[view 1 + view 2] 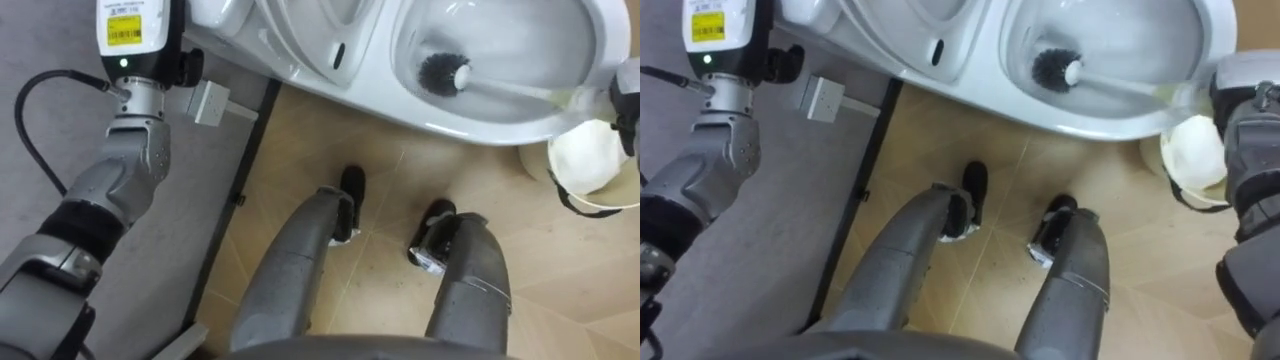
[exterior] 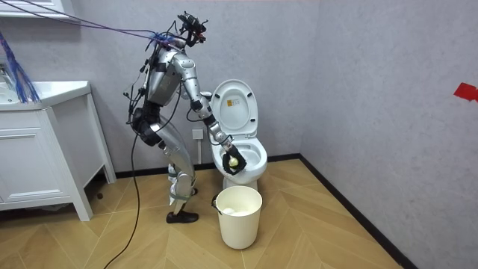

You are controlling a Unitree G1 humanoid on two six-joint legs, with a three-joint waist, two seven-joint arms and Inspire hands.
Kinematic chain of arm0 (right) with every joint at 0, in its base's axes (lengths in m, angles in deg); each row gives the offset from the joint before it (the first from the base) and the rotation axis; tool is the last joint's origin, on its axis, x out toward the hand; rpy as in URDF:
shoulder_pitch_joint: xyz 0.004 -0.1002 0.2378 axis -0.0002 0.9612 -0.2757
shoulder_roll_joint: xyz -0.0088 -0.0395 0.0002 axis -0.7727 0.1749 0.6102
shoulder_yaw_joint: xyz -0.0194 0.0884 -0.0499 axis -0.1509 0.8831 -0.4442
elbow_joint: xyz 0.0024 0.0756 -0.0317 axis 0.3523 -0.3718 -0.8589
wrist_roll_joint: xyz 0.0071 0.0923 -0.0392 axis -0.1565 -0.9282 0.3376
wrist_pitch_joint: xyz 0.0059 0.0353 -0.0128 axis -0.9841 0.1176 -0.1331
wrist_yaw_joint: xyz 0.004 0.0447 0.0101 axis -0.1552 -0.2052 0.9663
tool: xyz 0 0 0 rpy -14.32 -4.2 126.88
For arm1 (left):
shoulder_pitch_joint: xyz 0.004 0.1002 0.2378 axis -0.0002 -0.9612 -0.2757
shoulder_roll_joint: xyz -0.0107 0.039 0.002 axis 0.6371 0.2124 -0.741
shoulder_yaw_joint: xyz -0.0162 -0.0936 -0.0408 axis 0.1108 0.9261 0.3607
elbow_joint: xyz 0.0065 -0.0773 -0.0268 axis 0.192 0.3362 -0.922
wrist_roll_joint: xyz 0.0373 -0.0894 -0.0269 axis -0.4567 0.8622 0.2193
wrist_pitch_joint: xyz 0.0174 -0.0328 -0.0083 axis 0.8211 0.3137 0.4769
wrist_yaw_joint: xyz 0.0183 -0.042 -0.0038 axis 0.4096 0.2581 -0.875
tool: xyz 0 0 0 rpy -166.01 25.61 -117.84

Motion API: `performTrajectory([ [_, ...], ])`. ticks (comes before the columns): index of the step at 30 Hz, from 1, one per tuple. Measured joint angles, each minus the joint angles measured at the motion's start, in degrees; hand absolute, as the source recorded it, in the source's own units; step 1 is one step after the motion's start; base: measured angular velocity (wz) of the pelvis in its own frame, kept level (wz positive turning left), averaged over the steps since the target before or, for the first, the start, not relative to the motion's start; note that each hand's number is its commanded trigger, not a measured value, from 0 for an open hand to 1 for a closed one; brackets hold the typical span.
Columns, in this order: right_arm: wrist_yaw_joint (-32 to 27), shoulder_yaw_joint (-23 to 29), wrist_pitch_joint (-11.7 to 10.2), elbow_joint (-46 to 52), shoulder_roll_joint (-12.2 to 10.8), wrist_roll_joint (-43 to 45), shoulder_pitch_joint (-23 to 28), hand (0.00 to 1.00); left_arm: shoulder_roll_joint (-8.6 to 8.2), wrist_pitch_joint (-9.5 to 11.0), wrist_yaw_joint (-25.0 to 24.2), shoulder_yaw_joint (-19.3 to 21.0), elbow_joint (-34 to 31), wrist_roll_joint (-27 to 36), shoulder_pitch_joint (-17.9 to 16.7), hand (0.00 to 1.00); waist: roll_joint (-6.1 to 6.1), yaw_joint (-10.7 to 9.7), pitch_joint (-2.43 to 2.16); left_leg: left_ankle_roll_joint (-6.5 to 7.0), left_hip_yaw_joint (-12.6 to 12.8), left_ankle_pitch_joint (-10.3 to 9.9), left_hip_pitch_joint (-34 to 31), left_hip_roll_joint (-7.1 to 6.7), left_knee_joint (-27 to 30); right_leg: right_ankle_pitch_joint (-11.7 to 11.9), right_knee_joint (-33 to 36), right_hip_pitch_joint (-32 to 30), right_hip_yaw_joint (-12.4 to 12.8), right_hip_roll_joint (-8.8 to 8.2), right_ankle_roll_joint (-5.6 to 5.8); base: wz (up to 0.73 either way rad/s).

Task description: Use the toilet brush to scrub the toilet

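Brush: the toilet brush (image 1: 443, 74) is lying inside the toilet bowl (image 1: 500, 128). Its dark bristle head is resting on the white inner wall and its pale handle is running out toward the rim on my right.
Grip: my right hand (image 2: 232, 161) is hanging just over the bowl's rim. In the room view I am seeing it wrapped closed around the yellowish grip end of the handle.
Rim edge: the handle is passing over the bowl's right-hand rim, and I cannot tell whether it is touching the porcelain there.
Lid: the toilet lid (image 2: 233, 104) is standing raised behind the bowl.
Bin: the white bin (image 1: 585, 165) is standing on the floor near the bowl's front, below my right hand and apart from the pedestal.
Stance: I am standing with bent knees at the side of the bowl. My feet are resting on the wooden floor (image 2: 314, 217) between the dark skirting (image 1: 240, 170) and the bin.
Other arm: my left hand (image 1: 135, 35) is hanging to the left of the bowl, close to the wall socket (image 1: 210, 100). I cannot tell its state.
Moving room: to the room view's right of the bowl, a broad stretch of wooden floor is running up to the grey wall (image 2: 388, 75).
Far side: the white cabinet (image 2: 45, 149) is standing well apart from the bowl, at the room view's left.
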Motion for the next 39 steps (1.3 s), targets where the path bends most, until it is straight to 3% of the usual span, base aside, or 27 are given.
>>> performTrajectory([
  [7,-2.8,-2.2,0.3,0.2,0.0,-2.1,0.5,1.00,-0.37,0.1,0.0,-0.9,0.7,1.1,0.9,0.00,0.02,1.0,-0.01,0.05,0.1,0.0,-0.1,0.02,-0.4,0.1,0.0,-0.1,0.1,0.05,0.02,-0.02],
  [10,-2.6,-2.2,0.7,-0.1,-1.4,-10.0,1.5,1.00,-0.38,0.1,-0.1,-1.2,-0.3,1.2,0.9,0.00,0.14,1.2,-0.04,0.02,0.0,0.0,-0.1,-0.08,-0.8,0.0,-0.3,-0.1,0.0,0.14,0.11,0.05],
  [14,-0.8,-1.1,1.9,-2.9,-7.4,-31.0,1.5,1.00,-0.52,0.0,0.1,-1.2,-0.9,0.9,0.8,0.00,0.28,1.1,-0.02,-0.11,-0.5,0.2,0.0,-0.09,-1.7,-0.1,-1.2,0.3,-0.1,0.61,0.25,0.06],
  [17,0.7,4.6,1.8,-4.8,-10.4,-46.4,1.7,1.00,-0.77,-0.5,1.1,-1.0,-0.9,0.4,0.8,0.00,0.41,0.9,-0.01,-0.14,-0.6,0.2,-0.1,0.09,-2.0,-0.1,-1.8,0.3,0.0,1.00,0.30,0.02],
  [19,0.8,7.5,1.2,-4.8,-10.9,-54.4,1.4,1.00,-0.77,-1.3,1.1,-0.6,-1.2,0.5,1.0,0.00,0.53,0.4,0.01,-0.13,-0.6,0.2,-0.1,0.07,-1.9,-0.1,-1.8,0.3,0.0,0.98,0.32,0.00],
  [23,1.7,7.4,-0.6,-4.6,-11.6,-64.7,1.5,1.00,-0.78,-1.8,1.0,-0.2,-1.2,0.7,1.8,0.00,0.56,-0.8,0.03,-0.11,-0.7,0.2,-0.4,0.03,-1.8,-0.1,-1.6,0.0,0.1,0.94,0.37,0.00],
  [33,2.8,7.4,-1.2,-3.7,-13.1,-72.7,1.8,1.00,-0.74,-1.9,1.3,0.0,-1.1,0.7,1.8,0.00,0.51,-2.1,0.04,-0.10,-0.5,0.2,-0.7,0.63,-1.2,0.1,-1.2,-0.3,0.2,0.98,0.32,0.00],
  [39,2.2,9.3,-0.6,-0.3,-13.2,-71.8,3.0,1.00,-0.81,-1.9,2.7,0.2,-1.1,-0.8,1.8,0.00,0.56,-2.7,0.00,0.12,-0.6,0.4,-1.8,0.50,-0.6,0.4,-0.9,-1.1,0.0,0.93,0.33,0.00],
])
